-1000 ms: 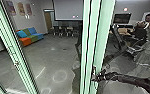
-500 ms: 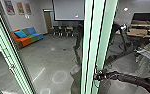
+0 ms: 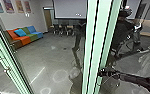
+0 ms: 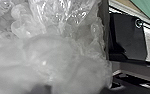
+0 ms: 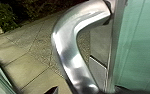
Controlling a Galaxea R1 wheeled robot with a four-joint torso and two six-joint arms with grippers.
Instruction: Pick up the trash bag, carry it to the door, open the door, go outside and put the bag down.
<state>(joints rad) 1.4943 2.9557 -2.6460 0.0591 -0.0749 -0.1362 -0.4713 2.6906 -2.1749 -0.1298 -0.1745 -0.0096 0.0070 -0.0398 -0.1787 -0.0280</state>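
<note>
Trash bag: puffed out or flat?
Puffed out: in the left wrist view the bag bulges in rounded, crumpled folds.

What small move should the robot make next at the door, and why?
Perhaps ease the right gripper gently against the metal handle: the handle is close in the right wrist view, paving shows beyond it, and the clear bag shows large in the left wrist view, so the right side seems freer.

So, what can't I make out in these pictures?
What's in the bag: left wrist view, hidden by its cloudy plastic.
The rest of the metal handle: right wrist view, cut off by the edge.
Designs on the wall posters: head view, too small.
Whether the right claw grips anything: head view, too small and dark.
</note>
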